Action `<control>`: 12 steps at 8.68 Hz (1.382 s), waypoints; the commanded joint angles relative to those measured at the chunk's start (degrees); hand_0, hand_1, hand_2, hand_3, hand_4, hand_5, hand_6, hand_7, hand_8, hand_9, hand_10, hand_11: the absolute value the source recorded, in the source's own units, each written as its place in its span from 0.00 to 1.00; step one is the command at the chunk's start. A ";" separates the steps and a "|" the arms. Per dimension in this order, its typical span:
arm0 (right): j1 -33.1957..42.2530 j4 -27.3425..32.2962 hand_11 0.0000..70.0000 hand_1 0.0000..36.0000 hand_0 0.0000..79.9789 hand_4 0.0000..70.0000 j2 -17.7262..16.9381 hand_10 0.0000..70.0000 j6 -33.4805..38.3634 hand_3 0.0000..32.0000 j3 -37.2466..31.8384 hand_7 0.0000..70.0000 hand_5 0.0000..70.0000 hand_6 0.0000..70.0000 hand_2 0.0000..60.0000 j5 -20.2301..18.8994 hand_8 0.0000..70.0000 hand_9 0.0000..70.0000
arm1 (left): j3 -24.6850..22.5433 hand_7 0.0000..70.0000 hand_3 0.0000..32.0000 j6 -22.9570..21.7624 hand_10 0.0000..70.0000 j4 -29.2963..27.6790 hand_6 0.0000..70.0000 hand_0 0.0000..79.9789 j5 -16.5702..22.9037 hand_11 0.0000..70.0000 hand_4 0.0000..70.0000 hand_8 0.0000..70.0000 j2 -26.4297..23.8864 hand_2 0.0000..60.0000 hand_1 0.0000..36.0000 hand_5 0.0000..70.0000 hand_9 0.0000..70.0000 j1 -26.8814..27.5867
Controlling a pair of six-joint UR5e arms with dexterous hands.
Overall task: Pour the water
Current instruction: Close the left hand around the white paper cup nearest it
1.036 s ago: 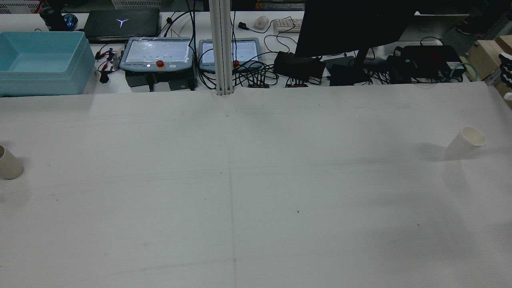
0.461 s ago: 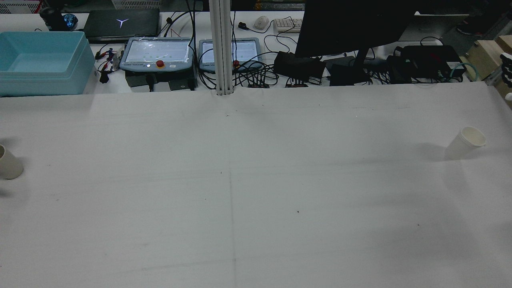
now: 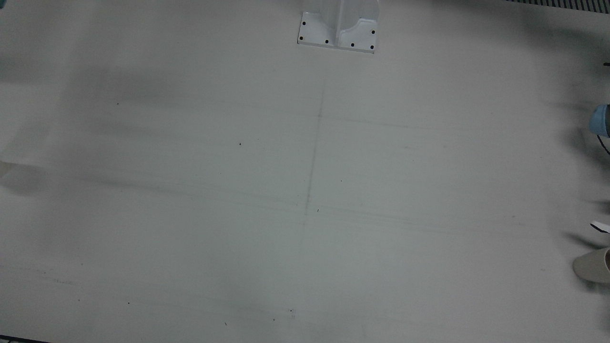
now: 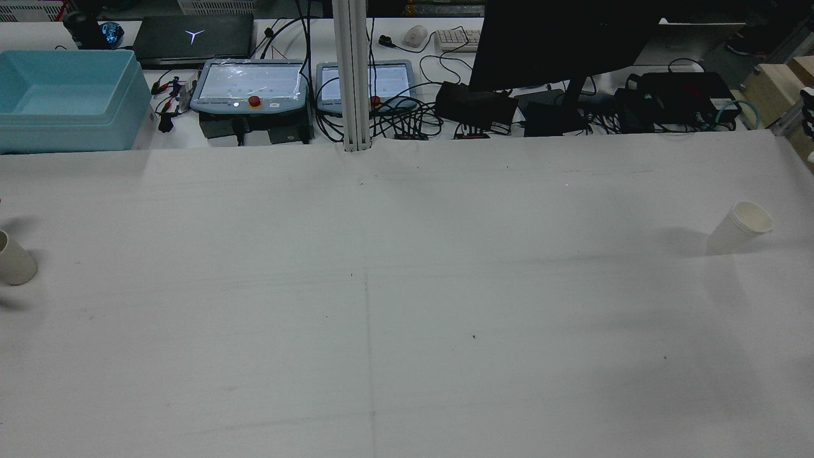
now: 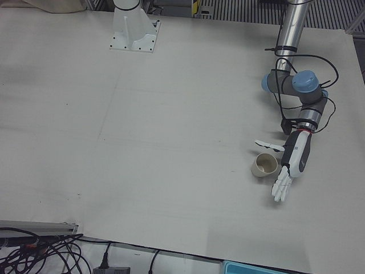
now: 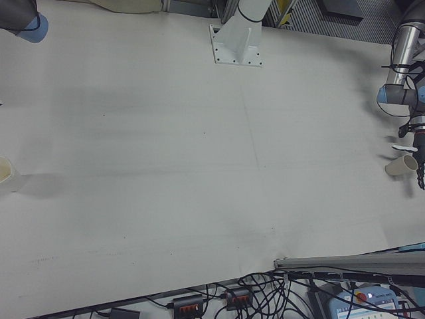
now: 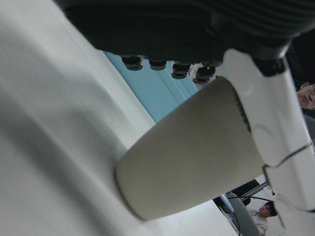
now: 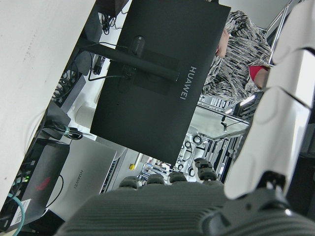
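Note:
A paper cup (image 5: 265, 165) stands upright on the white table at its left side; it also shows in the rear view (image 4: 14, 257), the front view (image 3: 593, 267) and the right-front view (image 6: 402, 166). My left hand (image 5: 291, 162) is open beside it, with the fingers stretched past the cup and the thumb on its near side. In the left hand view the cup (image 7: 192, 157) lies close against a white finger (image 7: 270, 123); contact is unclear. A second paper cup (image 4: 741, 227) stands at the right side. My right hand (image 8: 172, 211) shows in its own view and at the right edge of the rear view, fingers straight, holding nothing.
A light blue bin (image 4: 70, 102), two teach pendants (image 4: 251, 86), cables and a black monitor (image 4: 559, 44) stand beyond the table's far edge. The camera post (image 4: 353, 76) rises at mid far edge. The arm pedestal's base plate (image 3: 338, 33) sits on the near side.
Both cups stay in place. In the rear view the shadow by the left cup has shifted, and my right hand at the right edge has drawn further out of frame.

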 commanded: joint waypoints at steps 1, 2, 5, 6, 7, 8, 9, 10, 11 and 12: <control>0.60 0.15 0.00 0.46 0.62 0.03 -1.12 0.00 0.00 0.00 0.00 0.00 0.12 0.00 0.09 -0.13 0.00 0.00 | 0.13 0.08 0.00 -0.08 0.02 0.86 0.04 0.61 -2.15 0.05 0.18 0.00 -1.18 0.07 0.32 0.00 0.01 3.08; 0.86 0.15 0.00 0.45 0.61 0.03 -1.30 0.00 0.09 0.00 0.00 0.00 0.12 0.00 0.09 -0.13 0.00 0.00 | 0.04 0.09 0.00 -0.08 0.02 0.95 0.04 0.61 -2.95 0.05 0.19 0.00 -1.36 0.08 0.33 0.00 0.01 4.31; 0.86 0.24 0.00 0.45 0.61 0.02 -1.39 0.00 0.00 0.00 -0.09 0.00 0.11 0.00 0.09 -0.04 0.00 0.00 | -0.13 0.08 0.00 -0.60 0.02 1.04 0.05 0.61 -3.83 0.05 0.25 0.00 -1.45 0.09 0.33 0.08 0.01 4.32; 0.86 0.15 0.00 0.45 0.61 0.02 -1.39 0.00 0.00 0.00 -0.18 0.00 0.11 0.00 0.09 -0.04 0.00 0.00 | -0.13 0.07 0.00 -0.86 0.02 1.12 0.05 0.61 -4.53 0.05 0.29 0.00 -1.45 0.09 0.33 0.25 0.01 4.32; 0.95 0.15 0.00 0.45 0.61 0.02 -1.39 0.00 0.09 0.00 -0.18 0.00 0.11 0.00 0.09 -0.04 0.00 0.00 | -0.13 0.07 0.00 -0.87 0.02 1.04 0.06 0.61 -4.63 0.05 0.34 0.00 -1.45 0.08 0.30 0.42 0.01 4.32; 1.21 0.23 0.00 0.45 0.61 0.02 -1.39 0.00 0.09 0.00 -0.18 0.00 0.11 0.00 0.09 -0.04 0.00 0.00 | -0.31 0.08 0.00 -0.87 0.03 1.04 0.06 0.61 -4.63 0.05 0.39 0.01 -1.45 0.07 0.28 0.56 0.03 4.32; 1.39 0.24 0.00 0.45 0.61 0.02 -1.65 0.00 0.09 0.00 -0.18 0.00 0.11 0.00 0.08 -0.04 0.00 0.00 | -0.40 0.08 0.00 -0.95 0.03 0.95 0.07 0.61 -4.63 0.05 0.43 0.02 -1.45 0.05 0.26 0.65 0.04 4.32; 1.83 0.41 0.00 0.45 0.61 0.02 -2.00 0.00 0.09 0.00 -0.09 0.00 0.12 0.00 0.08 -0.04 0.00 0.00 | -0.48 0.08 0.00 -0.95 0.03 0.95 0.08 0.61 -4.63 0.05 0.45 0.02 -1.45 0.05 0.26 0.69 0.04 4.32; 2.09 0.41 0.00 0.45 0.61 0.02 -2.09 0.00 0.09 0.00 -0.09 0.00 0.11 0.00 0.08 -0.04 0.00 0.00 | -0.57 0.08 0.00 -1.39 0.02 1.04 0.08 0.61 -4.63 0.05 0.46 0.02 -1.45 0.06 0.27 0.70 0.04 4.32; 2.18 0.41 0.00 0.45 0.61 0.02 -2.10 0.00 0.09 0.00 -0.09 0.00 0.11 0.00 0.08 -0.04 0.00 0.00 | -0.66 0.08 0.00 -1.48 0.02 1.04 0.08 0.61 -4.63 0.05 0.46 0.02 -1.45 0.07 0.28 0.69 0.04 4.32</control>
